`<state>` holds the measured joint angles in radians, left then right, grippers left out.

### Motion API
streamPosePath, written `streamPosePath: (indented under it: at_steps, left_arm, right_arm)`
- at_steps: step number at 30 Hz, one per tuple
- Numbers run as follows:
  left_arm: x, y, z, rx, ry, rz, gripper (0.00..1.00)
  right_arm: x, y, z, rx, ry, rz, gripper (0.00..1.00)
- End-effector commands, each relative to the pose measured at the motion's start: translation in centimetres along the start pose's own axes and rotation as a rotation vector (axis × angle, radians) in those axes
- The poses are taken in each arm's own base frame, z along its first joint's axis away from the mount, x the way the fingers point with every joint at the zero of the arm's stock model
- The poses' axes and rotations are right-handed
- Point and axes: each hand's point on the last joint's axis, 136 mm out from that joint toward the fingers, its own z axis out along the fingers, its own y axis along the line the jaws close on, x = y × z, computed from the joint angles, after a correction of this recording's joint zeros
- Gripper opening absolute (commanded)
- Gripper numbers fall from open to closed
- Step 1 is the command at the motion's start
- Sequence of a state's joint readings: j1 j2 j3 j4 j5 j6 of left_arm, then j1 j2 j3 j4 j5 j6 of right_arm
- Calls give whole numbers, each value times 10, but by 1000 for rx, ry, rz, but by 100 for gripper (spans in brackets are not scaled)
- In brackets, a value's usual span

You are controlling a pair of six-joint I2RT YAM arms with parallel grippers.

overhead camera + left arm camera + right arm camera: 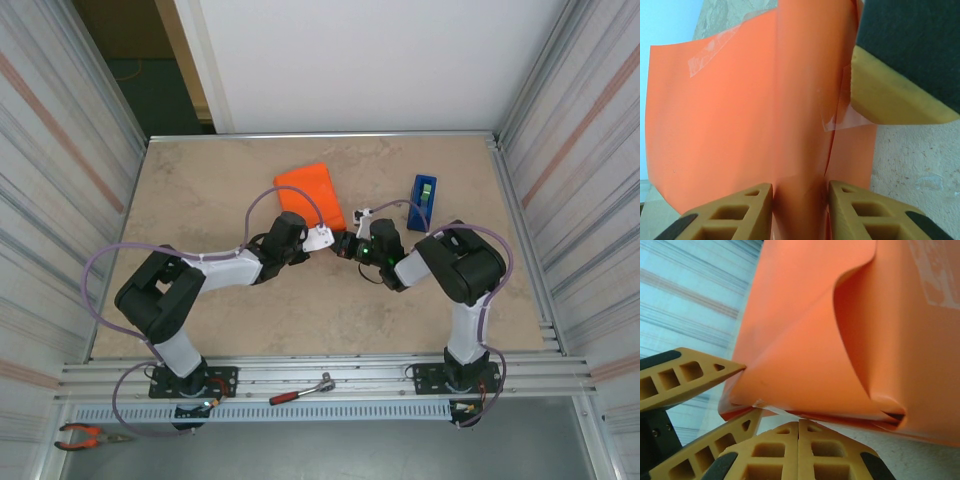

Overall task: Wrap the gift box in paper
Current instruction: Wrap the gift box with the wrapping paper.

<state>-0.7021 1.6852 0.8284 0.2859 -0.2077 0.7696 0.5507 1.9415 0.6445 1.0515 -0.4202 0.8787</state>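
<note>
The left tool (800, 186) was seen at a narrow setting, closed on a raised fold of the paper (715, 125), with the orange sheet filling the gap between its two fingers (752, 210). The right tool (799, 424) was seen shut, its fingers (765, 455) pressed flat together just under the lower edge of the paper (805, 340). Whether anything thin was nipped between them could not be told. In the left wrist view one finger of the right tool (890, 95) was found lying against the parcel's side, touching a small clear piece of tape (840, 117). Another strip of clear tape (710, 47) was stuck near the far corner of the sheet. From above, the left tool (318, 238) and the right tool (350, 243) were seen close together at the near edge of the orange parcel, the paper (312, 195) lying just beyond them on the counter (200, 200), tilted on a diagonal. The gift box itself was hidden beneath the paper. A blue tape dispenser (423, 200) was stood to the right of the parcel, apart from it and near the right arm.
</note>
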Motion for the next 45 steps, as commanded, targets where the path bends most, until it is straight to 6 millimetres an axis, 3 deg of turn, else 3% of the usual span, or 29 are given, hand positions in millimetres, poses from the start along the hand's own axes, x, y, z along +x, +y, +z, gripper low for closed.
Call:
streamPosePath:
  at_steps: [1,10,27,38,45]
  left_arm:
    - [31,-30,8,84,106,14,33]
    - [31,-31,8,85,107,14,33]
    - [31,-32,8,84,107,16,33]
    - [31,-31,7,83,106,13,33]
    - [30,-30,7,81,104,13,33]
  right_arm:
    - [-2,7,5,-24,4,-27,1]
    - [10,0,-6,10,33,-31,2]
    - [8,-12,14,25,43,-14,1]
    - [15,-14,-6,47,40,-18,0]
    - [18,-21,2,52,50,-4,0]
